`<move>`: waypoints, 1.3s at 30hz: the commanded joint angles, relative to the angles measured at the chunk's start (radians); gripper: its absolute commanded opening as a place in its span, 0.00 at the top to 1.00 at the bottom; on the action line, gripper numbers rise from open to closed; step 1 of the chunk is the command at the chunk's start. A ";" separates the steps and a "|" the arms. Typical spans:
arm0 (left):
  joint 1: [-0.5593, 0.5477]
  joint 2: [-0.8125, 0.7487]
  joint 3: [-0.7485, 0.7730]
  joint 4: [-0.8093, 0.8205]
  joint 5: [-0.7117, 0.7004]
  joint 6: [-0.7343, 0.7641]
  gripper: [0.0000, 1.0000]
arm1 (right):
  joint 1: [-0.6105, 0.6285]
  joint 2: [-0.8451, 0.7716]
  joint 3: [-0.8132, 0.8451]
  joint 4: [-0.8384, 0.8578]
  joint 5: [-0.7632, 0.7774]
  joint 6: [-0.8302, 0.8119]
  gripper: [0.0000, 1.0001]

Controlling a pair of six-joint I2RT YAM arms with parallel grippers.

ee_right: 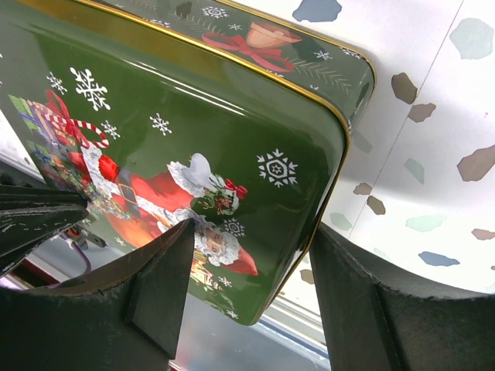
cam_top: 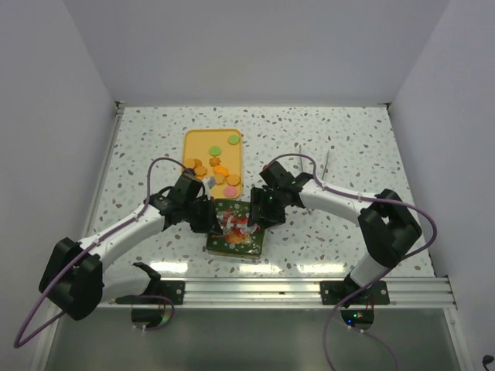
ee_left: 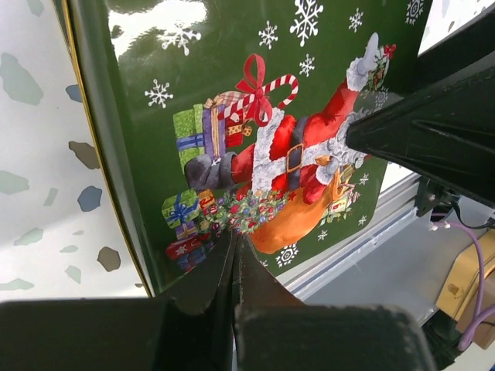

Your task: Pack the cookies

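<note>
Both at a lidded tin (ee_right: 193, 131): left end effector (ee_left: 236, 259) pinched shut, empty, at its top edge; right end effector (ee_right: 251, 239) spread wide astride a corner. Cookies (cam_top: 215, 171) beyond both, on a yellow tray (cam_top: 203, 141). Likely trouble: uneven prying, tin skidding over the surface (cam_top: 325, 154).

A white table (cam_top: 348, 139) with grey-green speckles carries a yellow-orange rectangular plastic tray (cam_top: 203, 141) at upper centre and, just below it, a green rectangular Christmas tin (cam_top: 247, 241) at lower centre.
</note>
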 commanded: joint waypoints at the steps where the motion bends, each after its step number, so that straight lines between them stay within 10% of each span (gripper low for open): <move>1: -0.002 0.028 -0.056 -0.082 -0.174 -0.005 1.00 | 0.005 0.011 0.037 0.000 0.025 0.000 0.37; 21: -0.001 -0.007 0.122 -0.162 -0.237 -0.003 0.99 | 0.003 -0.018 0.092 -0.098 0.093 -0.040 0.07; 31: -0.001 -0.010 0.210 -0.195 -0.266 0.000 0.63 | 0.003 -0.035 0.120 -0.127 0.113 -0.060 0.04; 39: -0.001 -0.004 0.251 -0.214 -0.269 -0.009 0.58 | 0.005 -0.026 0.123 -0.124 0.110 -0.064 0.04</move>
